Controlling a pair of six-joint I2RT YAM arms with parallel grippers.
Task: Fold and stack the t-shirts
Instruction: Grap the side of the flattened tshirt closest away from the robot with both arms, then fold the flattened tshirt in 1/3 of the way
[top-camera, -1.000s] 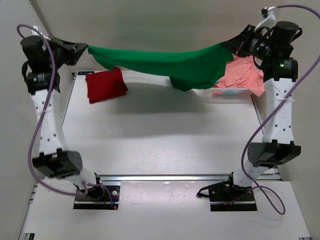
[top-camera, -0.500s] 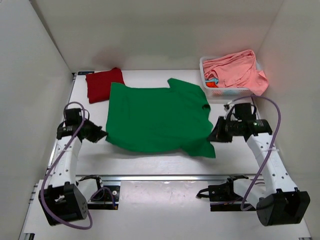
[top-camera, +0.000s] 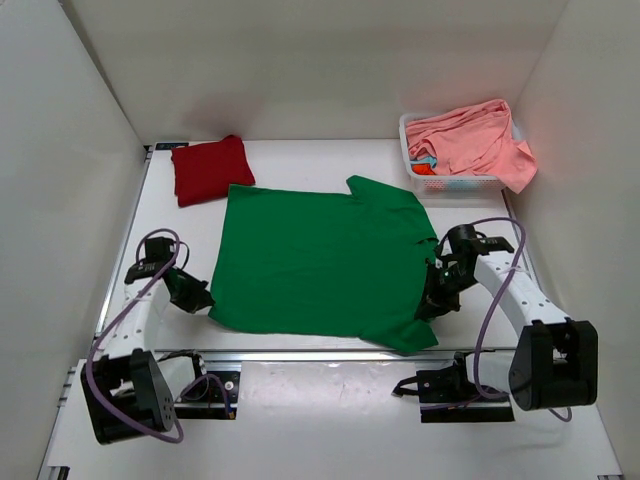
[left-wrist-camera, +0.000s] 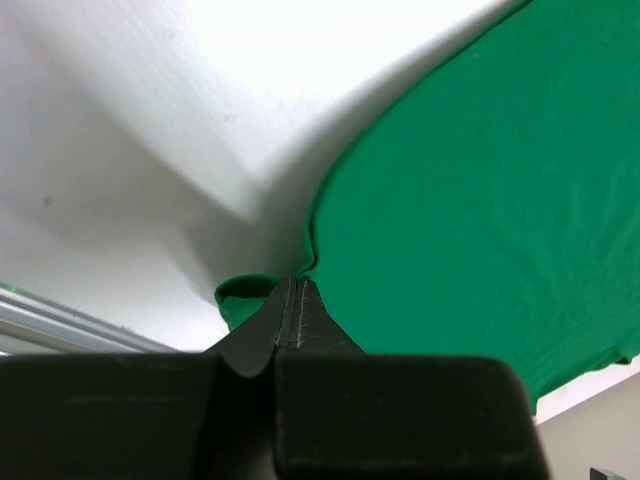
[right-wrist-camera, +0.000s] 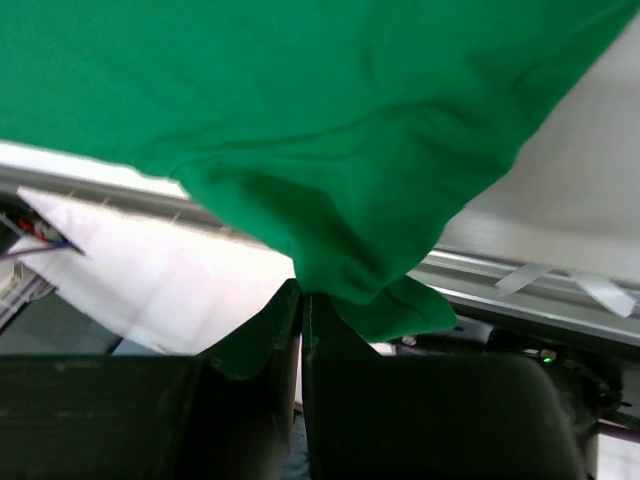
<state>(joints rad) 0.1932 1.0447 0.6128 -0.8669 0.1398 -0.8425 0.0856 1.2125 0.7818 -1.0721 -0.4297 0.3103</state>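
The bright green t-shirt (top-camera: 315, 260) lies spread flat in the middle of the table. My left gripper (top-camera: 198, 299) is shut on its near left corner, seen up close in the left wrist view (left-wrist-camera: 290, 285). My right gripper (top-camera: 432, 300) is shut on its near right edge, where the cloth bunches (right-wrist-camera: 340, 260). The dark red t-shirt (top-camera: 210, 168) lies folded at the far left. The salmon pink t-shirt (top-camera: 470, 140) is heaped in the basket at the far right.
The white lattice basket (top-camera: 452, 184) stands at the far right corner. White walls close in the table on the left, back and right. A metal rail (top-camera: 330, 354) runs along the near edge, in front of the arm bases.
Both grippers have carried the green t-shirt from high at the back down and toward the near edge; it now lies flat on the table. The red t-shirt is uncovered.
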